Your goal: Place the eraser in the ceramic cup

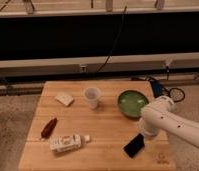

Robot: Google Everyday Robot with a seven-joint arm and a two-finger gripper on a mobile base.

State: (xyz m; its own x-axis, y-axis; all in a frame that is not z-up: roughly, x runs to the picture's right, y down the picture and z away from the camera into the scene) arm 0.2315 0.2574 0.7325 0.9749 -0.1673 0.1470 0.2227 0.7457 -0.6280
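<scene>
The eraser [134,145], a flat black block, lies at an angle on the wooden table [103,130] near its front right. My white arm comes in from the right. Its gripper [145,133] hangs just over the eraser's far end and stands open, with nothing lifted in it. The arm's bulk hides most of the fingers. The ceramic cup [92,97], small, white and tapered, stands upright at the middle back of the table, well left of the gripper.
A green bowl [132,103] sits right of the cup, just behind the arm. A small white block [64,99] lies at the back left. A brown stick-like item [48,128] and a lying bottle [69,142] are at the front left. Cables hang behind the table.
</scene>
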